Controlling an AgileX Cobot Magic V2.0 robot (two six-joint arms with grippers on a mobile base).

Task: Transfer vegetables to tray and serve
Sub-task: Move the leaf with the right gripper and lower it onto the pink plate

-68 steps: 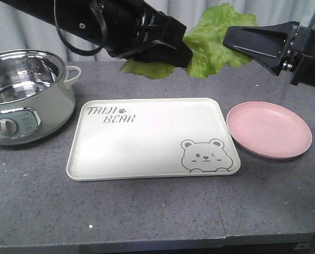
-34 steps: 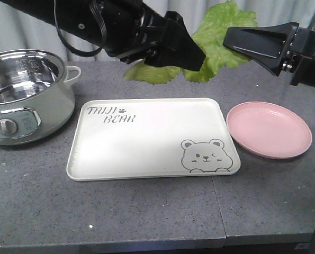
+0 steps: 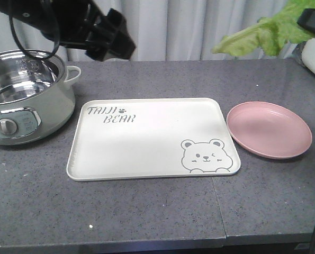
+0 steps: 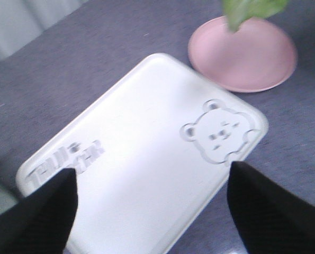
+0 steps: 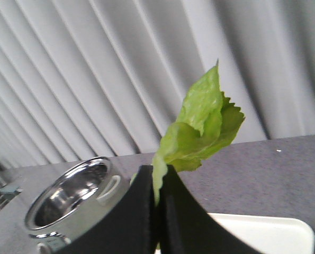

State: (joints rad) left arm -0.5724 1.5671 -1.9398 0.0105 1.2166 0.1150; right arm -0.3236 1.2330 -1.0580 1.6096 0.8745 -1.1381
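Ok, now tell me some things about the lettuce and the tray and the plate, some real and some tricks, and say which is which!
1. The lettuce leaves are pinched in the right gripper. True.
2. Lettuce lies on the tray. False: the tray is bare.
3. The pink plate sits between the pot and the tray. False: the tray lies between the pot and the plate.
4. The left gripper is open and holds nothing. True.
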